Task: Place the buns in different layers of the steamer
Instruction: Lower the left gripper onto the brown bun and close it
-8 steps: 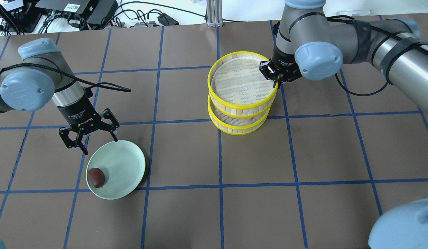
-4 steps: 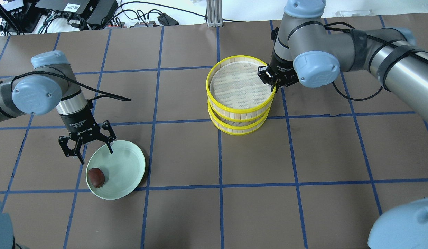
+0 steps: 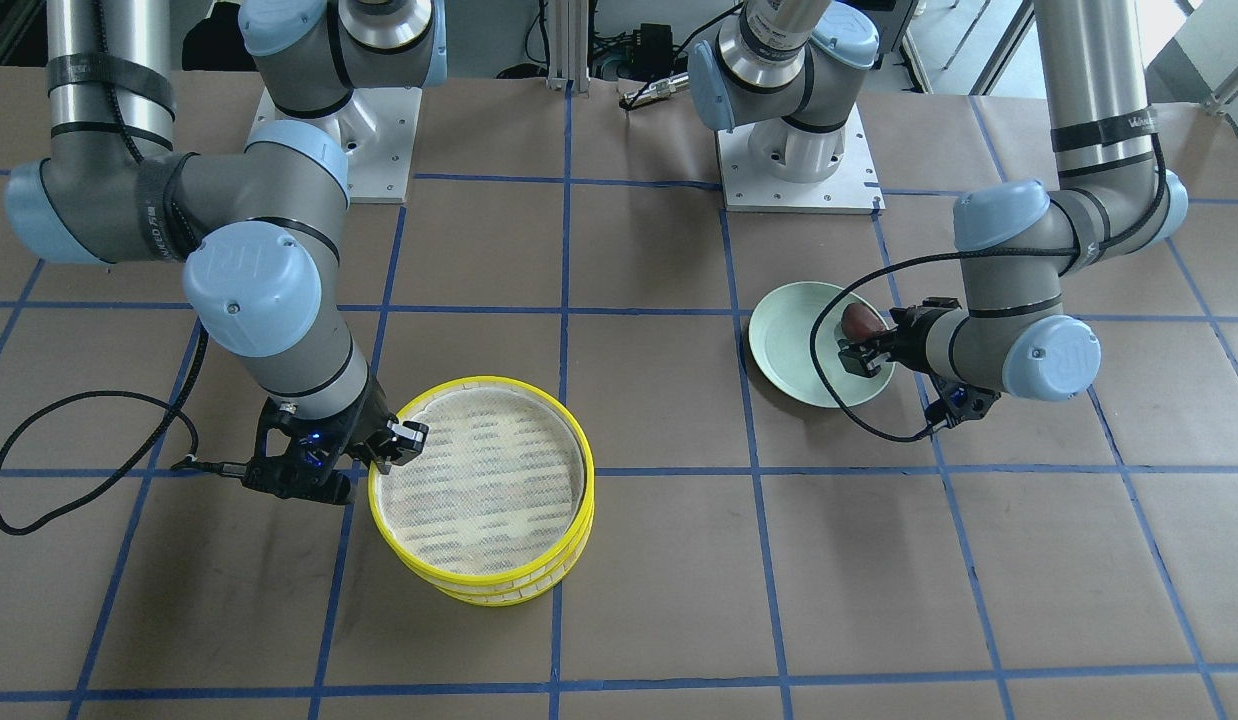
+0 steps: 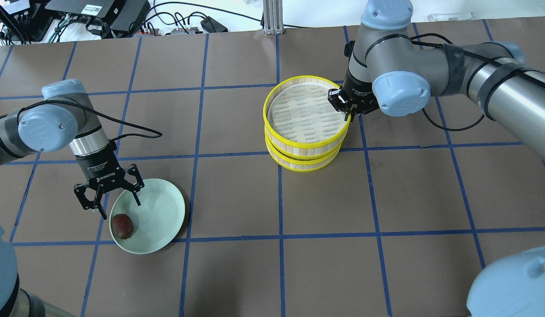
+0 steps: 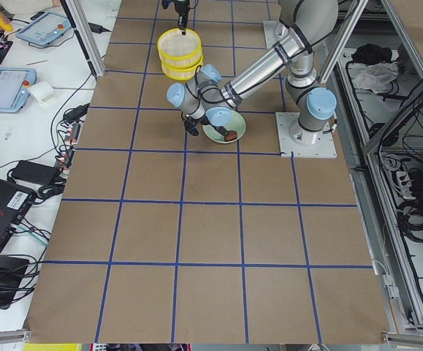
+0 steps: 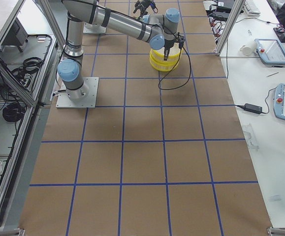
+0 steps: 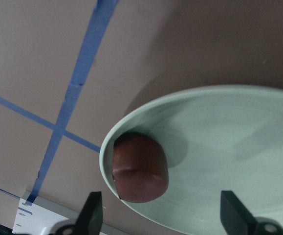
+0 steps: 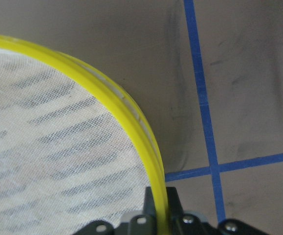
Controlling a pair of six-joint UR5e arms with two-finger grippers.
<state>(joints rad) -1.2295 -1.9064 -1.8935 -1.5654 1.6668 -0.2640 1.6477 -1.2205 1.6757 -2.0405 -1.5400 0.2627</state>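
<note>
The dark reddish-brown bun (image 4: 123, 226) lies at the near left edge of the pale green plate (image 4: 160, 211). My left gripper (image 4: 121, 210) is open and hangs just above that bun. The left wrist view shows the bun (image 7: 140, 168) between the spread fingertips (image 7: 92, 215). The two steamer trays are stacked. The upper tray (image 4: 303, 112) sits on or just above the lower tray (image 4: 305, 164). My right gripper (image 4: 346, 109) is shut on the upper tray's yellow rim (image 8: 158, 188) at its right side. The mesh floor of the upper tray is bare. The cream-white bun is not in view.
The brown paper table top (image 4: 272, 264) carries a blue tape grid. Cables and electronics (image 4: 101, 17) lie along the far edge. A black cable (image 3: 39, 470) loops in the air beside the right arm.
The left gripper has come down and nearer to the bun on the plate. The right gripper has lowered the upper tray towards the lower one.
</note>
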